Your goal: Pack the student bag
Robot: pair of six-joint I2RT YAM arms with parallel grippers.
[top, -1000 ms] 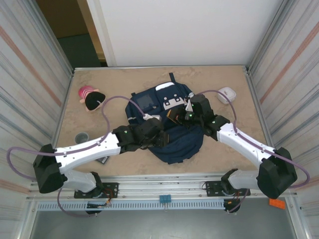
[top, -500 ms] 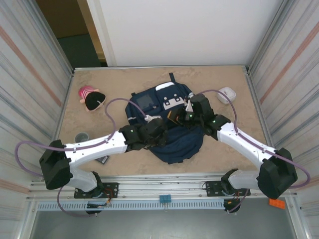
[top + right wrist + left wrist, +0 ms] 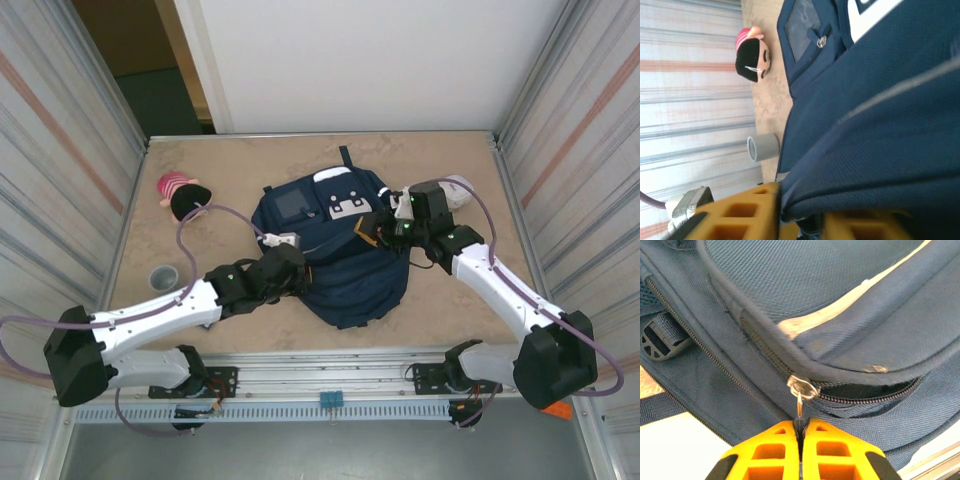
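The student bag [image 3: 335,270], navy with white patches, lies flat mid-table. My left gripper [image 3: 300,268] sits at its left edge. In the left wrist view this gripper [image 3: 801,427] is shut on the metal zipper pull [image 3: 799,407], which hangs from the slider [image 3: 803,386]. To the slider's right the zip gapes in a dark slit [image 3: 870,390]. My right gripper [image 3: 378,225] is at the bag's upper right side. In the right wrist view its yellow fingers [image 3: 740,215] stand apart, with a fold of the bag's fabric [image 3: 880,100] lying between them.
A small doll with black hair and pink striped clothes lies at the far left, and a grey cup [image 3: 163,275] stands nearer on the left. A white object [image 3: 458,190] sits behind the right arm. Metal walls close both sides.
My left gripper closed on the zipper pull and drew back to the left. My right gripper's jaws parted and it shifted right and farther back. The bag's raised flap settled flatter.
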